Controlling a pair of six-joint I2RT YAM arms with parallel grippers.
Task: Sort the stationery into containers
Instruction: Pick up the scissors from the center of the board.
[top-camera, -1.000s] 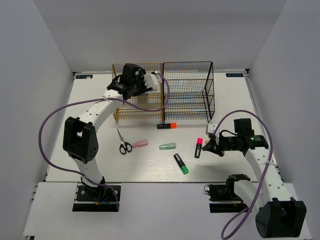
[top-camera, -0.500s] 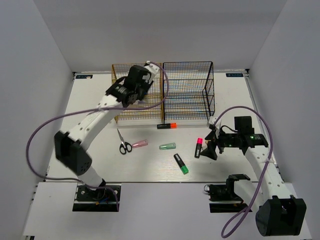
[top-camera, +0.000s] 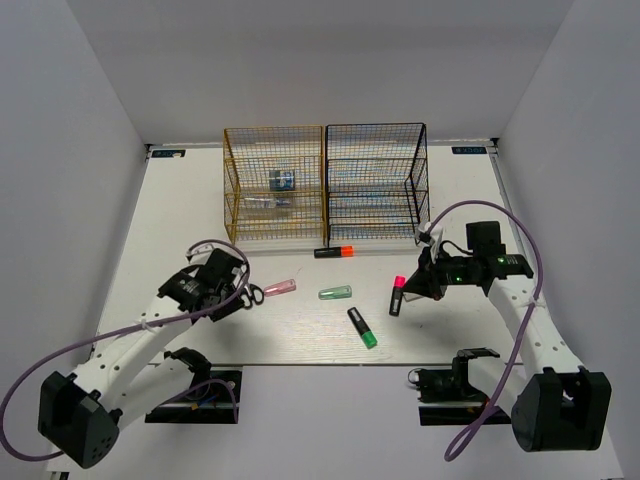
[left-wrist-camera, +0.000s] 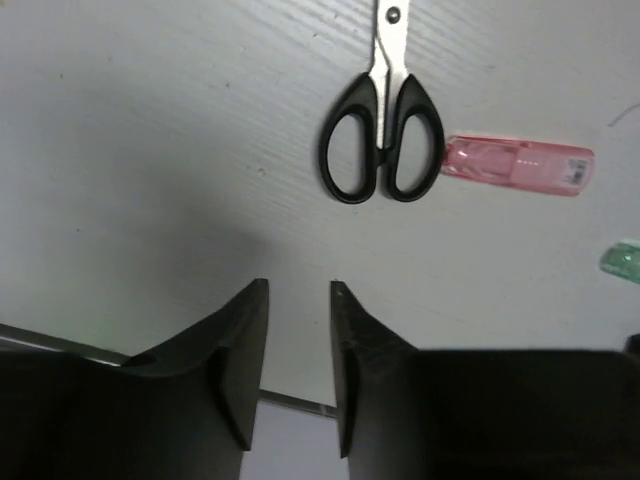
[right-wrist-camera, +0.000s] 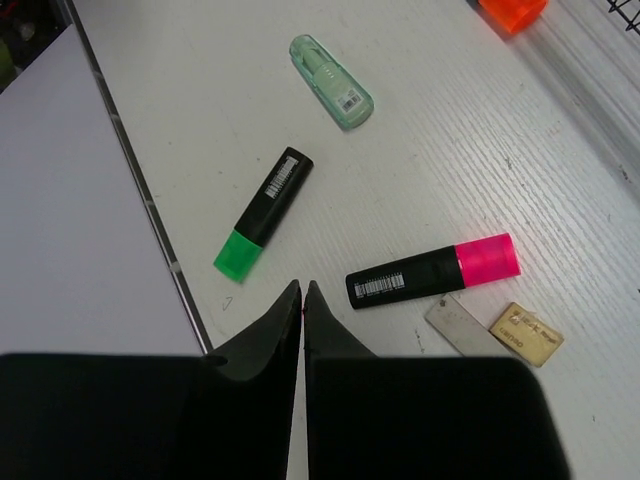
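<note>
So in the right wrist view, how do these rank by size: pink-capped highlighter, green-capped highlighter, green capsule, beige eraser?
1. Pink-capped highlighter and green-capped highlighter: much alike; pink looks slightly longer, maybe just nearer the camera.
2. Green capsule.
3. Beige eraser, smallest.

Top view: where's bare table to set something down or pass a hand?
Bare: the table left of the gold rack and right of the black rack. Crowded: the strip before the racks, from scissors to pink highlighter, with the pink capsule, green capsule and green highlighter between.
</note>
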